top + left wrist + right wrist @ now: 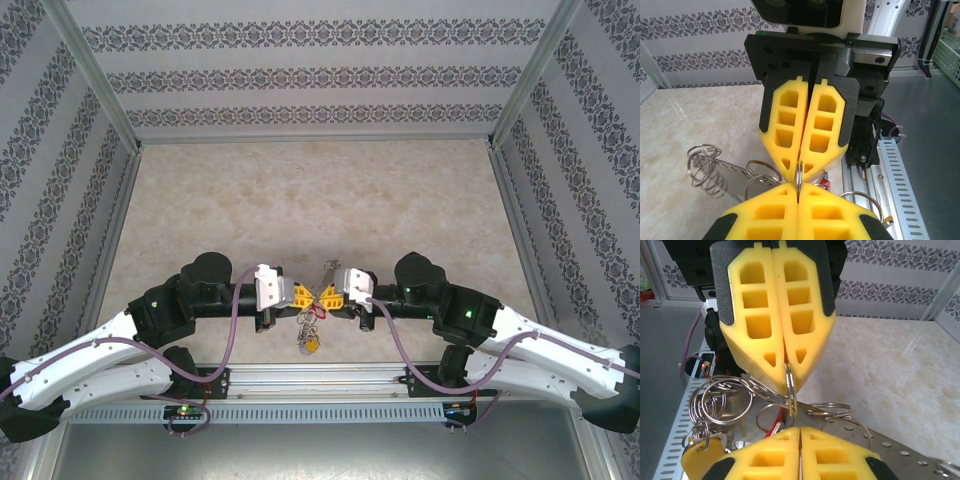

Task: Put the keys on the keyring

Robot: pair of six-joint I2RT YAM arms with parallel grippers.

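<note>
Two robot arms meet tip to tip over the near-centre of a pale marbled table [300,200], just in front of their bases. Both have yellow foam fingers.

L gripper [798,196]: jaws pressed together, clamped on the keyring [789,390]. This is a thin silver wire ring seen edge-on, and its rim runs straight into the seam btwn the L pads.

R gripper [800,432]: jaws together, tips facing the L tips w/ almost no gap. The same ring rim sits right at the R tips. Can't tell if they pinch it or just touch it.

So the ring stands upright btwn the two sets of tips, lifted off the table, and the rest of it hangs below them. A bunch of smaller silver rings [715,400] dangles there w/ a yellow tag [702,452] lowest.

A red sliver [824,181] peeks out just beside the tips. It's too hidden to tell if it is the key's tag.

A perforated metal strip [890,442] lies under the grippers.
</note>
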